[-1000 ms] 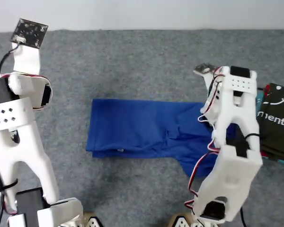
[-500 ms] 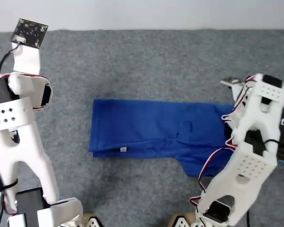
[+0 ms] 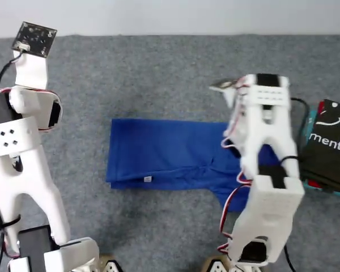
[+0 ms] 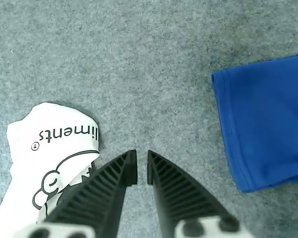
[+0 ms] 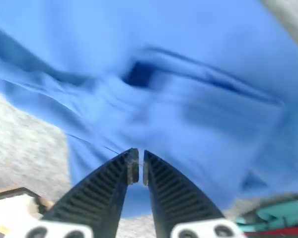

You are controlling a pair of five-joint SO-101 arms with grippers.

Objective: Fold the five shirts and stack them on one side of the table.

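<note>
The blue shirt (image 3: 164,156) is lying part-folded on the worktop (image 3: 158,79) with the right gripper (image 5: 137,167) hanging over it, jaws pressed together and empty like those of the left gripper (image 4: 138,167), so descending unopened would be risking dragging and bunching the cloth.

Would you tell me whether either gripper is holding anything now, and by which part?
Nothing is held. The left gripper is shut over bare carpet, and the right gripper is shut above the blue shirt with no cloth pinched.

The white shirt (image 4: 44,163) and the black shirt (image 3: 331,148) each bear lettering.
</note>
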